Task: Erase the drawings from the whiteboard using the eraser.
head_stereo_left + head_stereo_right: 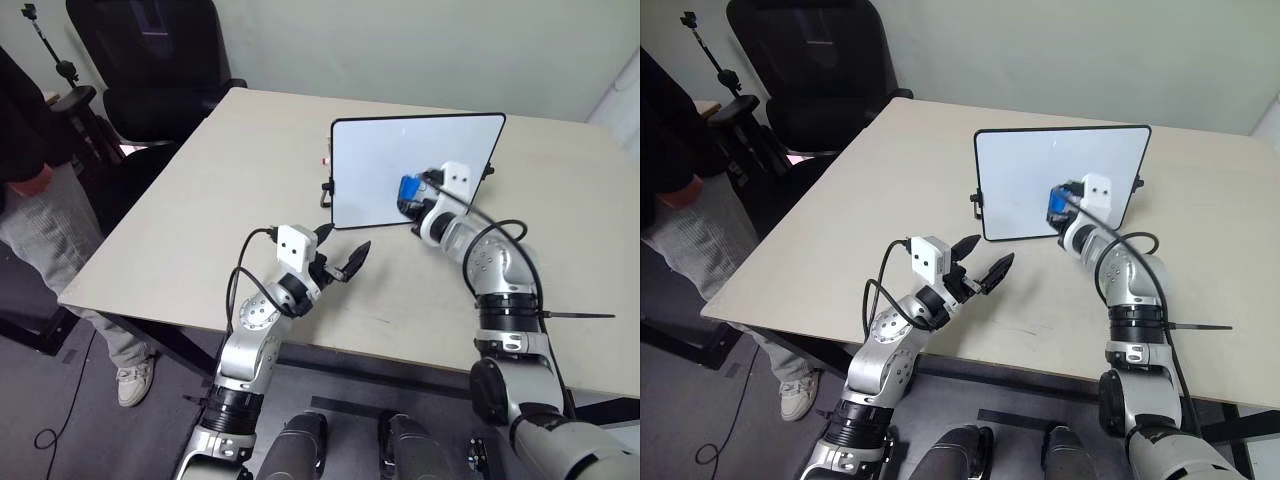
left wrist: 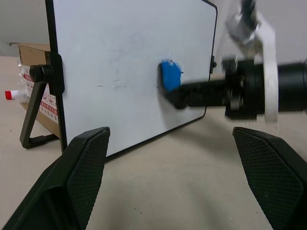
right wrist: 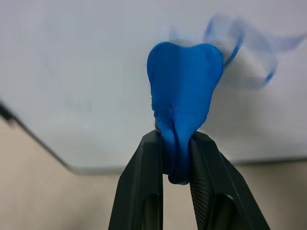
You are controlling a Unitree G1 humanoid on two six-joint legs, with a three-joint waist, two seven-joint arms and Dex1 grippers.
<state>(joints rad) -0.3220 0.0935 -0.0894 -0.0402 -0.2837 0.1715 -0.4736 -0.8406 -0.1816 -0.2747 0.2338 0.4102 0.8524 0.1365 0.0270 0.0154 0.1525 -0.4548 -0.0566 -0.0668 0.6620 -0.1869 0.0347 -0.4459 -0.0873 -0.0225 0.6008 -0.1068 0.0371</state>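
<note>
While eraser [image 3: 182, 100] is pinched by right gripper [image 3: 176, 158] beside drawings [image 3: 249, 52], whiteboard [image 1: 380, 160] could be tipped w/ excess push; left gripper [image 2: 177, 167] spread, empty.

A light beige rectangular table [image 1: 200, 190] is set before a pale wall [image 1: 420, 40], a black office chair [image 1: 160, 60] behind it, over dark grey flooring [image 1: 40, 390].
</note>
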